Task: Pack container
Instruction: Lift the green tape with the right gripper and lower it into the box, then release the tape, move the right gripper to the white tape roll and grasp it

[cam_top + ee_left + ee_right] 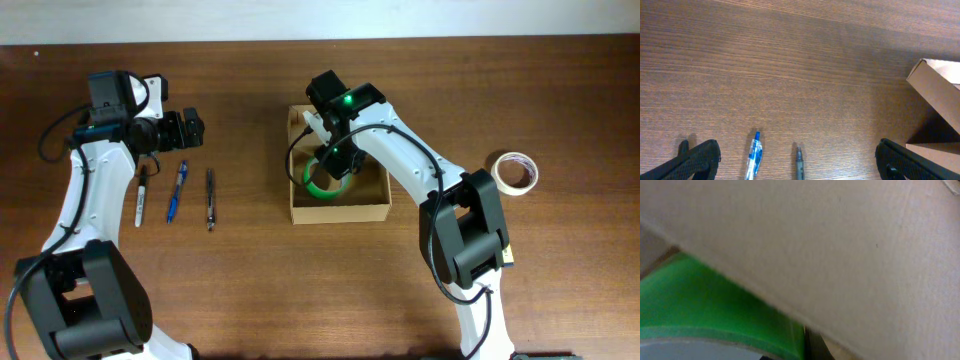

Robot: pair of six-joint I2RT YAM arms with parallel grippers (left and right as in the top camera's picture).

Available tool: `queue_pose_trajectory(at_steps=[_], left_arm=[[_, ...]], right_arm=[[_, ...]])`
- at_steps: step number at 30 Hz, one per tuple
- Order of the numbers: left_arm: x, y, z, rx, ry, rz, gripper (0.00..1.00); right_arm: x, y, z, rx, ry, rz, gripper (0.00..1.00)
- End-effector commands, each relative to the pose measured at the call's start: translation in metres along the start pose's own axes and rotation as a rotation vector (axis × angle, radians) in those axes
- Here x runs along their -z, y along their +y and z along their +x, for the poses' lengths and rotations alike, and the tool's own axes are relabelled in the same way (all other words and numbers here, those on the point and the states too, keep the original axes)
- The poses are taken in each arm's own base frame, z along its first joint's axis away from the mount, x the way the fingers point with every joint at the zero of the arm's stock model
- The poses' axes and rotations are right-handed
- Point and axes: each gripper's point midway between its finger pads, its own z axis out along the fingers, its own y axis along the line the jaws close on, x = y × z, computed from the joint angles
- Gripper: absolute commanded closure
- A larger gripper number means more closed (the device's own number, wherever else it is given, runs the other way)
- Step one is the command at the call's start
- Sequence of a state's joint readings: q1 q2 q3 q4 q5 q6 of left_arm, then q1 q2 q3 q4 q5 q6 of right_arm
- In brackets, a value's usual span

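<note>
My right gripper [336,160] is reaching down inside the container [366,206], the open tan cardboard box. It sits right at a green tape roll [322,187] in the container's left half. The right wrist camera sees mostly blurred cardboard wall and the roll's green side pressed close to the lens. Only a little of the dark fingertips shows, so I cannot tell whether the jaws are pinching the roll or hanging loose around it.

The container rests flat on the wooden table [250,280], mouth upward. A flap or tab seems to stand along its far rim under the arm, though the arm hides most of it.

My left gripper [193,128] hovers well to the left of the container with jaws spread wide and nothing between them. Just below it, also left of the container, lie three pens side by side: a black marker [141,195], a blue pen [176,190] and a dark pen [210,198]. A pale tape roll [516,172] lies well to the right of the container.

I judge the container to be light and fairly stiff, with thin walls that will buckle under a hard squeeze. It would probably slide on the smooth wood if nudged. I would grip a wall's top edge or the flap's free edge and brace the opposite side.
</note>
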State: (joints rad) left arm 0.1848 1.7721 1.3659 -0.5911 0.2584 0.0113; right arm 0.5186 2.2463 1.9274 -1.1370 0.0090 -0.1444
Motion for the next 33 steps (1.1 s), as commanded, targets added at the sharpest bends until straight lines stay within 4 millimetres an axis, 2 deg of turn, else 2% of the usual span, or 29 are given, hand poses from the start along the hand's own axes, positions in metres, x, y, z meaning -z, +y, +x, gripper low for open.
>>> queue_pose_trajectory(at_steps=[1, 4, 5, 6, 8, 9, 13, 16, 19, 20, 21, 24, 27, 28, 30, 33], left_arm=[[0.0, -0.002, -0.004, -0.02, -0.005, 0.014, 0.01], [0.0, -0.002, -0.004, -0.02, -0.005, 0.014, 0.01], [0.0, -0.002, -0.004, -0.02, -0.005, 0.014, 0.01], [0.0, -0.002, -0.004, -0.02, -0.005, 0.014, 0.01], [0.0, -0.002, -0.004, -0.02, -0.005, 0.014, 0.01], [0.0, -0.002, -0.004, -0.02, -0.005, 0.014, 0.01], [0.0, -0.002, -0.004, -0.02, -0.005, 0.014, 0.01], [0.0, -0.002, -0.004, -0.02, -0.005, 0.014, 0.01], [0.0, -0.002, -0.004, -0.02, -0.005, 0.014, 0.01], [0.0, -0.002, -0.004, -0.02, -0.005, 0.014, 0.01], [0.0, -0.002, -0.004, -0.02, -0.005, 0.014, 0.01], [0.0, -0.002, -0.004, -0.02, -0.005, 0.014, 0.01], [0.0, -0.002, -0.004, -0.02, -0.005, 0.014, 0.01], [0.0, -0.002, -0.004, -0.02, -0.005, 0.014, 0.01], [0.0, -0.002, -0.004, -0.02, -0.005, 0.014, 0.01], [0.0, -0.002, -0.004, -0.02, -0.005, 0.014, 0.01]], right_arm=[[-0.005, 0.003, -0.004, -0.031, -0.013, -0.023, 0.96], [-0.01, 0.003, -0.004, -0.049, -0.008, -0.023, 0.94], [-0.012, 0.003, -0.004, -0.05, -0.004, -0.024, 0.9], [-0.012, 0.004, -0.003, -0.048, -0.002, -0.024, 0.85], [-0.011, 0.007, -0.002, -0.043, 0.003, -0.026, 0.63], [-0.011, 0.009, -0.001, -0.039, 0.007, -0.026, 0.58], [-0.002, 0.019, 0.004, -0.017, 0.034, -0.031, 0.55], [0.021, 0.019, 0.004, -0.007, 0.024, -0.014, 0.55], [0.065, 0.007, -0.002, -0.01, -0.036, 0.053, 0.54], [0.087, 0.001, -0.006, -0.015, -0.078, 0.079, 0.53], [0.131, -0.012, -0.011, -0.049, -0.171, 0.132, 0.5], [0.202, -0.041, -0.01, -0.177, -0.332, 0.233, 0.41], [0.264, -0.079, 0.005, -0.352, -0.482, 0.308, 0.33], [0.279, -0.092, 0.013, -0.412, -0.514, 0.324, 0.32], [0.294, -0.122, 0.033, -0.548, -0.546, 0.342, 0.3], [0.292, -0.17, 0.074, -0.803, -0.505, 0.362, 0.3]])
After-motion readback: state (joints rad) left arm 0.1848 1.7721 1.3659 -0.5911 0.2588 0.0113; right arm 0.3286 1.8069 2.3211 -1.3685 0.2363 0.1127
